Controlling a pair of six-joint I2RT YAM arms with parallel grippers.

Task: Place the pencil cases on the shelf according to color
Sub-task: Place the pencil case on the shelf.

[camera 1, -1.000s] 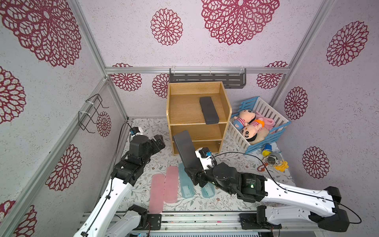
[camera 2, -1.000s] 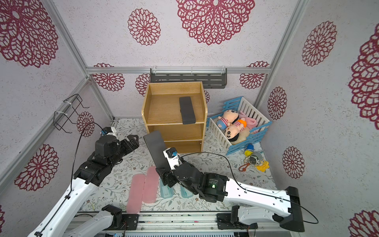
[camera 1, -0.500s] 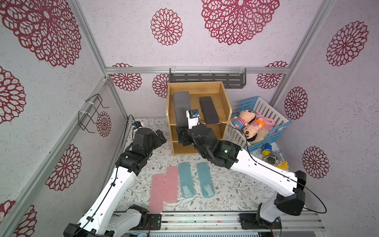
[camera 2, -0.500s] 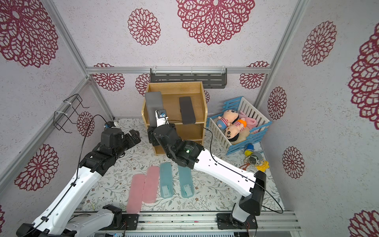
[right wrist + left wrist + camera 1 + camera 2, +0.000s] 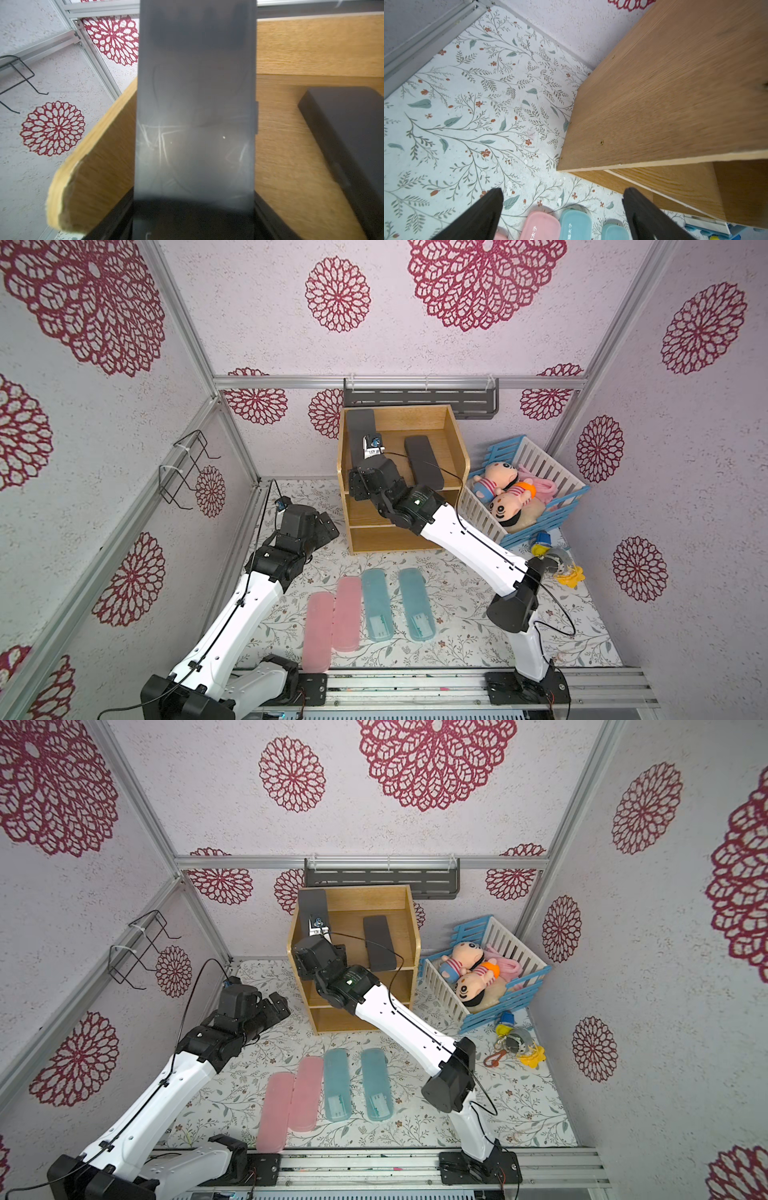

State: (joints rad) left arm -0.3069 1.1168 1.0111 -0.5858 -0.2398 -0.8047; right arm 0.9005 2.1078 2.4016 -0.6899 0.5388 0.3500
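Observation:
My right gripper (image 5: pixel 193 207) is shut on one end of a black pencil case (image 5: pixel 360 429), which juts out over the left side of the shelf's (image 5: pixel 454 435) top tier. A second black case (image 5: pixel 424 462) lies on the right of that tier. On the floral mat in front, two pink cases (image 5: pixel 318 630) (image 5: pixel 347 614) and two teal cases (image 5: pixel 377 605) (image 5: pixel 415 603) lie side by side. My left gripper (image 5: pixel 326 529) hangs open and empty above the mat, left of the shelf's side wall (image 5: pixel 675 93). The far ends of a pink case (image 5: pixel 542 226) and a teal case (image 5: pixel 575 224) show between its fingers.
A blue-and-white crate (image 5: pixel 552 506) with dolls stands right of the shelf. Small toys (image 5: pixel 557 568) lie in front of it. A grey slotted rack (image 5: pixel 419 398) hangs on the back wall above the shelf. A black wire holder (image 5: pixel 187 468) sticks out from the left wall.
My right arm has carried the black case from high over the mat up to the shelf's top tier, left side. The left arm has shifted only slightly.

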